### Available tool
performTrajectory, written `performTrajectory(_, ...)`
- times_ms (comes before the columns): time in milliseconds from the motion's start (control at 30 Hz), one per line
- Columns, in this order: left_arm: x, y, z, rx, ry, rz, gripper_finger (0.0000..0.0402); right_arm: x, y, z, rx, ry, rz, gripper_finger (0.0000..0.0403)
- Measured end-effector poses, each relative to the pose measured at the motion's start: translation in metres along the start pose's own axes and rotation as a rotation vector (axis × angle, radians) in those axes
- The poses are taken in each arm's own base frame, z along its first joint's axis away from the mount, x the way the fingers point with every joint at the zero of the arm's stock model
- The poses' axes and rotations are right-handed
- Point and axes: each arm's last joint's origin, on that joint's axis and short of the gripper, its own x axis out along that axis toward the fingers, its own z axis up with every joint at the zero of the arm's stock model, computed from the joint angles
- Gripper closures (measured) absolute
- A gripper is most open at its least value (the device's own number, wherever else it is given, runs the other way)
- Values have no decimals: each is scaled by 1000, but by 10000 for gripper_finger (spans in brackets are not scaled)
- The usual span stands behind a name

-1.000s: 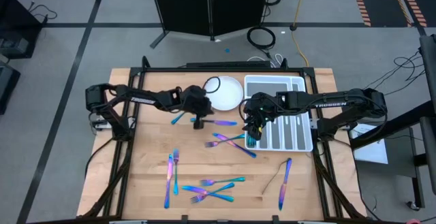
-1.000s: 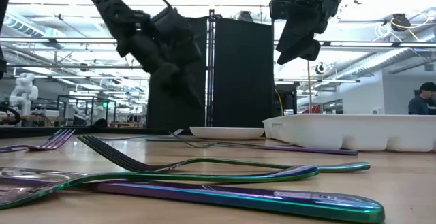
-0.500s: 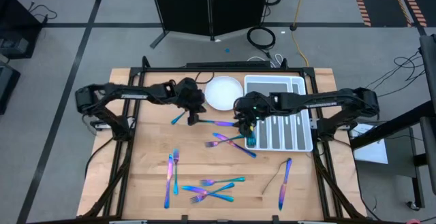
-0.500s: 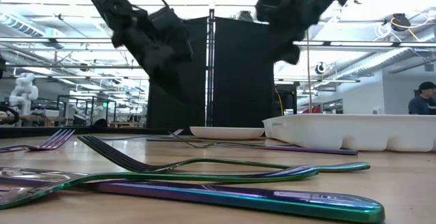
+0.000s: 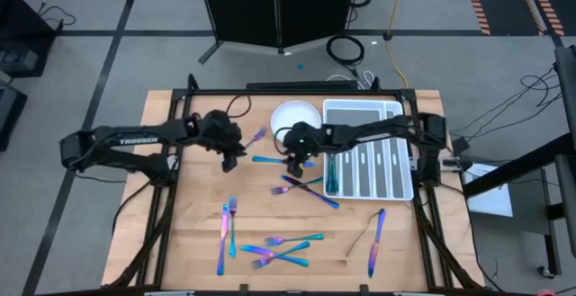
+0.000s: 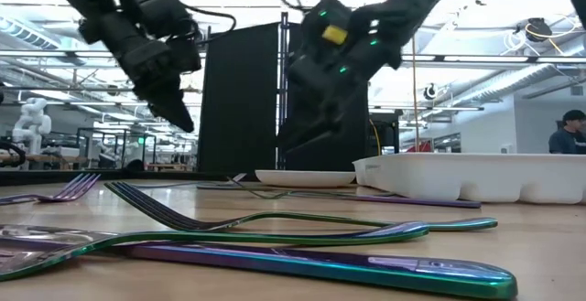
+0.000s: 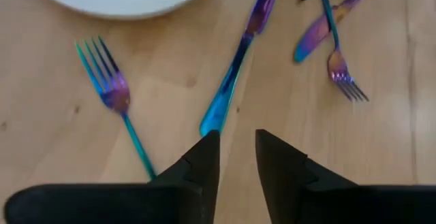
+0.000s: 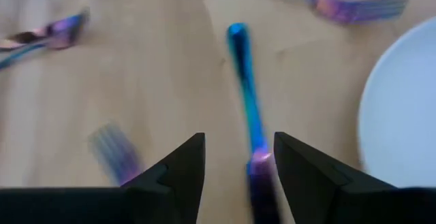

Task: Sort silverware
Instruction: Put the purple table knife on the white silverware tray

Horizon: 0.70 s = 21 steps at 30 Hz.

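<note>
Both arms have swung left; right gripper [image 5: 294, 163] jaws parted over a knife [image 5: 268, 160]; left gripper [image 5: 229, 161] jaws released, empty.

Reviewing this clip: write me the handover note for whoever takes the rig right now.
Left gripper: open, empty, above the table, close to a fork near the plate.
Right gripper: open, empty, poised over a blue-handled piece beside the plate.
Done: a teal piece lies in the tray, in the compartment nearest the plate.
Left: most silverware is loose on the table, including a cluster of forks.
</note>
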Motion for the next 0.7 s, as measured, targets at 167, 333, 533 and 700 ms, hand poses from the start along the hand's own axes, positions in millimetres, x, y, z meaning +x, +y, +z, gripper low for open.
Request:
performTrajectory(167, 1, -2, -7, -12, -6, -4, 297, 29, 1, 5, -115, 33, -81, 236)
performTrajectory(333, 2, -1, -8, -3, -12, -4, 296, 46, 2, -3, -181, 97, -132, 236)
performTrajectory(533, 2, -1, -5, 27, -48, 0, 296, 58, 1, -14, -195, 137, -156, 243)
performTrajectory(700, 3, -1, -1, 49, -80, 6, 296, 59, 3, -20, -202, 194, -149, 309)
